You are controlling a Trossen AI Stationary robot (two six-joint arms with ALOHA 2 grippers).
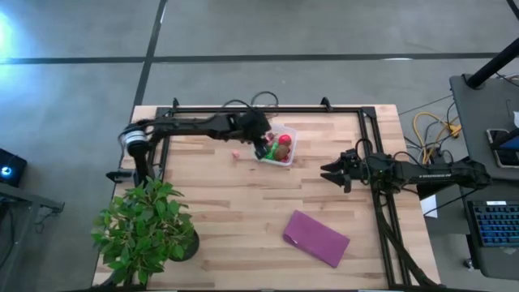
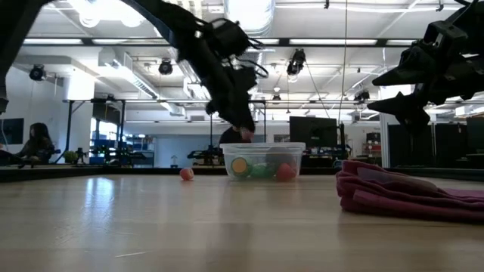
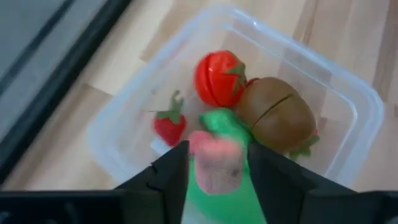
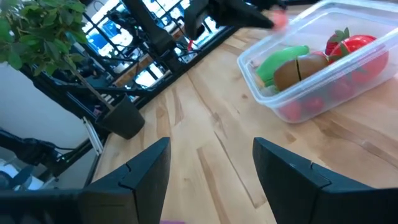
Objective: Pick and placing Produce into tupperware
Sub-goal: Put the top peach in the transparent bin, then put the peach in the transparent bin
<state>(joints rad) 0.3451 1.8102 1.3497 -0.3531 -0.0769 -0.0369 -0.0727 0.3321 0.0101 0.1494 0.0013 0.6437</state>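
The clear tub (image 1: 289, 151) stands on the far middle of the table. It holds a red tomato (image 3: 217, 78), a brown kiwi (image 3: 273, 113), a strawberry (image 3: 170, 123) and a green piece (image 3: 222, 122). My left gripper (image 3: 216, 173) hovers over the tub's left part (image 2: 243, 132), shut on a small pink piece (image 3: 214, 154). Another pink piece (image 1: 236, 154) lies on the table just left of the tub (image 2: 186, 174). My right gripper (image 1: 331, 173) waits open, raised, to the right of the tub (image 4: 211, 168). My left gripper pinches the pink piece (image 3: 216, 163) between its two fingers (image 3: 171, 171), coming from above and pointing down. The piece is lifted clear and hangs over the inside of the tub, above the green piece.
A purple cloth (image 1: 316, 238) lies folded at the near right of the table (image 2: 401, 193). A potted plant (image 1: 146, 227) stands at the near left corner. A black frame rail (image 1: 268, 109) runs along the far edge. Bare wood lies between tub and cloth.
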